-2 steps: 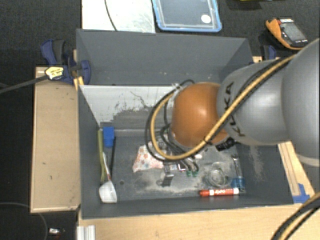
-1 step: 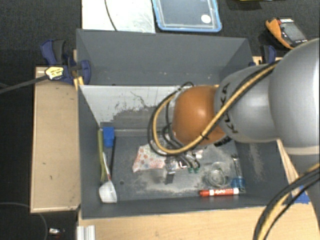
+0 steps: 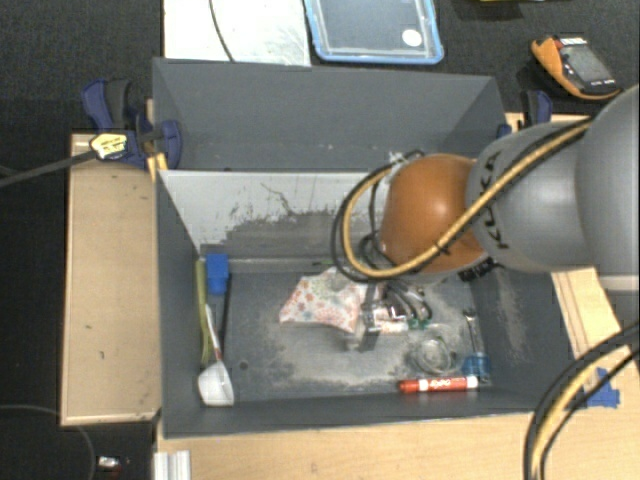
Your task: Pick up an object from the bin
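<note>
A: Gripper position?
B: Low over the centre floor of the grey bin [image 3: 250,208]. The gripper [image 3: 368,333] is at the right edge of a crumpled floral cloth [image 3: 318,303]. Opening width: not discernible.
A: Nearby items?
B: Red marker [image 3: 438,384], front right.

There is one crumpled pink-patterned white cloth [image 3: 320,303] and one red marker pen [image 3: 438,384]. One long blue-ended, white-tipped stick tool [image 3: 208,323] and one small clear round piece [image 3: 432,353] are also there.
</note>
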